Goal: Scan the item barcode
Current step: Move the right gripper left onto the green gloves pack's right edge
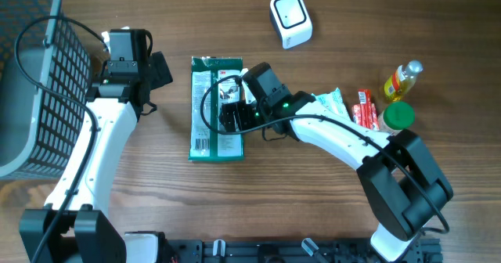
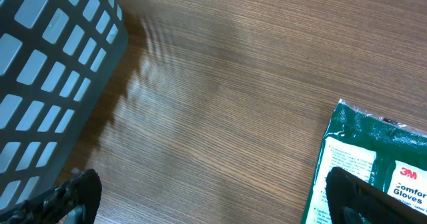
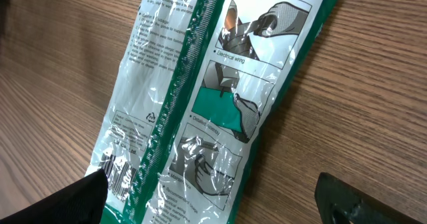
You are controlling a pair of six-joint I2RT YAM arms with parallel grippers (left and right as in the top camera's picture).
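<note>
The overhead camera hangs well above the table [image 1: 258, 208] and looks straight down. It takes in the full width, with the grey basket [image 1: 31, 75] at 9 o'clock, the white scanner [image 1: 290, 19] toward 1 o'clock and the glove packet [image 1: 216, 110] just left of centre. The left wrist camera sits higher above the wood than the right one, tilted downward. It catches the basket's wall [image 2: 47, 71] at 10 o'clock and the packet's top corner [image 2: 373, 157] at 4 o'clock. The right wrist camera is nearest of all, right above the packet [image 3: 200, 97], which runs from 1 o'clock to 7 o'clock. All three views share the packet; the overhead and left wrist views also share the basket.
</note>
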